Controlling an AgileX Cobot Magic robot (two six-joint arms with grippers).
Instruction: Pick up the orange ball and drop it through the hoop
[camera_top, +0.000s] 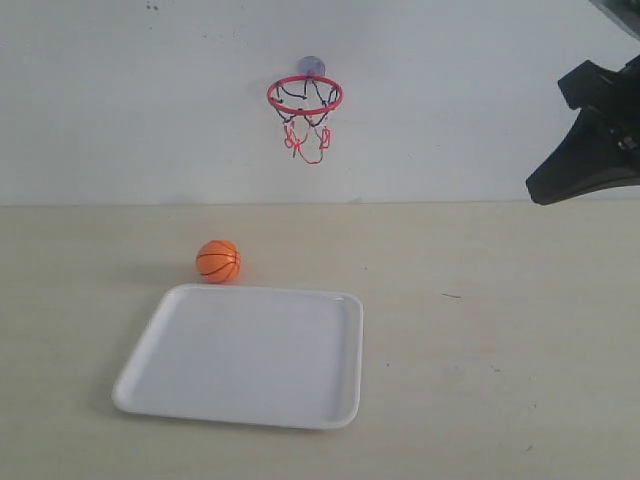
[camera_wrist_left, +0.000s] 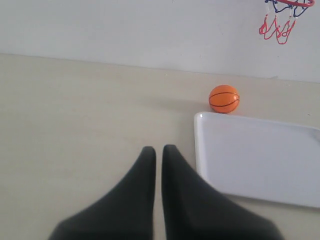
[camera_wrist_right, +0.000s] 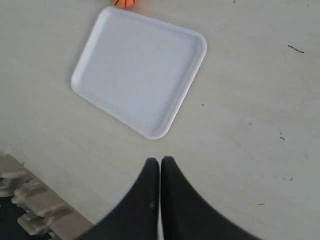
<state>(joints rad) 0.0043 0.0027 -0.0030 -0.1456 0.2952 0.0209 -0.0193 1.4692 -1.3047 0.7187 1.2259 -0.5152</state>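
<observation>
The orange ball (camera_top: 218, 261) with black seams rests on the table just behind the white tray's far left corner; it also shows in the left wrist view (camera_wrist_left: 224, 98) and at the edge of the right wrist view (camera_wrist_right: 123, 2). The hoop (camera_top: 305, 97), a red ring with black-and-red net, hangs on the back wall by a clear suction cup (camera_top: 311, 67); its net (camera_wrist_left: 278, 21) peeks into the left wrist view. My left gripper (camera_wrist_left: 159, 148) is shut and empty, short of the ball. My right gripper (camera_wrist_right: 160, 160) is shut and empty, high at the right (camera_top: 585, 135).
A white rectangular tray (camera_top: 160, 345) lies empty on the beige table in front of the ball (camera_wrist_left: 200, 145) (camera_wrist_right: 80, 80). A cardboard-like egg carton (camera_wrist_right: 30, 210) sits off the table edge in the right wrist view. Small dark specks mark the table at right.
</observation>
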